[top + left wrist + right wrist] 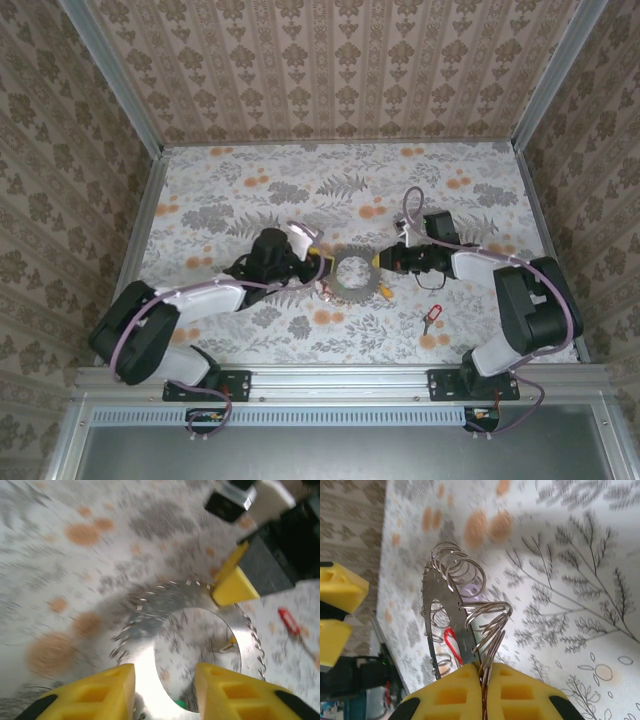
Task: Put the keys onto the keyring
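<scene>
The keyring point(334, 272) is a flat silvery ring plate with small wire loops along its rim, held up over the table's middle between both arms. My right gripper point(484, 680) is shut on a bunch of those wire loops at the keyring's point(432, 597) right rim. My left gripper point(165, 690) stands open over the near band of the keyring point(145, 645), fingers apart on either side of it. A red-tagged key point(432, 316) lies loose on the table to the right. A yellow-tagged key point(385, 290) sits at the keyring's lower right. A green bit point(181, 704) peeks out between the left fingers.
Patterned walls with metal posts point(140, 210) enclose the floral table on three sides. The right gripper's yellow fingers point(232, 582) sit at the keyring's far rim in the left wrist view. Open tabletop lies behind the keyring.
</scene>
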